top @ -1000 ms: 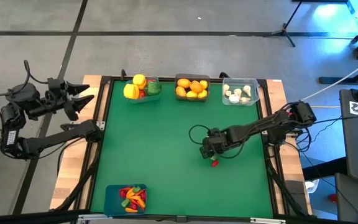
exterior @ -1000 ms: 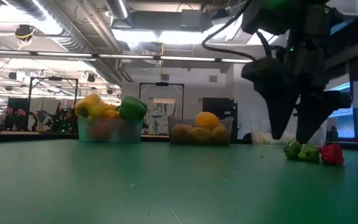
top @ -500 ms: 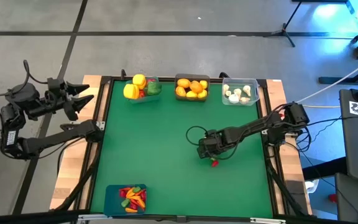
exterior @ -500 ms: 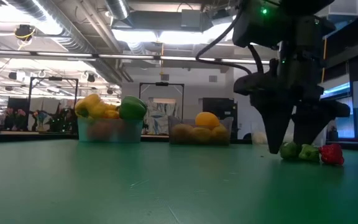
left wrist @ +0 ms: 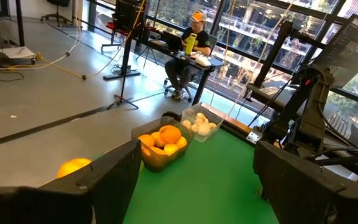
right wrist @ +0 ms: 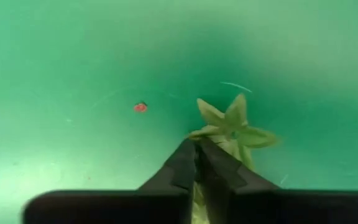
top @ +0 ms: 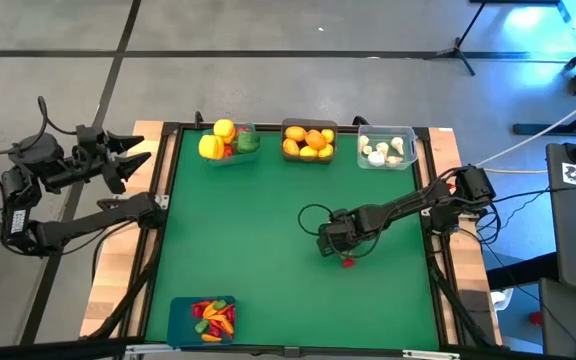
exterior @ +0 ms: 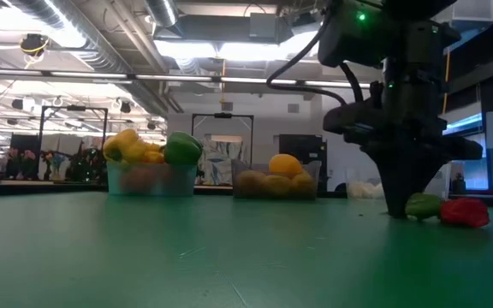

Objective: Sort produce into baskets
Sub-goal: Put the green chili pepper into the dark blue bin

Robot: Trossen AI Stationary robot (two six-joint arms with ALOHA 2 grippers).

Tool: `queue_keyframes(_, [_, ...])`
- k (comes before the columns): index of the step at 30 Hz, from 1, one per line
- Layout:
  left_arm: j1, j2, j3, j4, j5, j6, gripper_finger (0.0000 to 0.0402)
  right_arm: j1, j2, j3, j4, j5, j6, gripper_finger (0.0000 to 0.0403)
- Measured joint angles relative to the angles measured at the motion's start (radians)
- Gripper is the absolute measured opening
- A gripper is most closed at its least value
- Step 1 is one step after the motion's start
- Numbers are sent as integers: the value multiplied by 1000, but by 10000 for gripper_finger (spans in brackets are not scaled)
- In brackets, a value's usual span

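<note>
Right jaws (right wrist: 196, 163): clenched on the green stem (right wrist: 232, 124) of a red pepper (exterior: 464, 211), low on the green counter (top: 258, 240).
Left jaws (top: 133, 155): released, idle — parked beyond the counter's edge, well apart.
Done: teal basket (top: 230, 143), grey basket (top: 309, 141), clear basket (top: 386, 148) and blue basket (top: 203, 318) all hold produce.
Left: apparently only this pepper, just beside the right jaws.
Writing: none legible.
</note>
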Motion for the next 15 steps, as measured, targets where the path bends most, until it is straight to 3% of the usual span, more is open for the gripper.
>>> queue_keyframes(3, [0,0,0,0,0,0,308,0,0,0,7,-9,-1,7])
queue_keyframes(10, [0,0,0,0,0,0,308,0,2,38,4,-15,-15,5])
queue_keyframes(15, [0,0,0,0,0,0,308,-1,2,122,-1,37,-65,3])
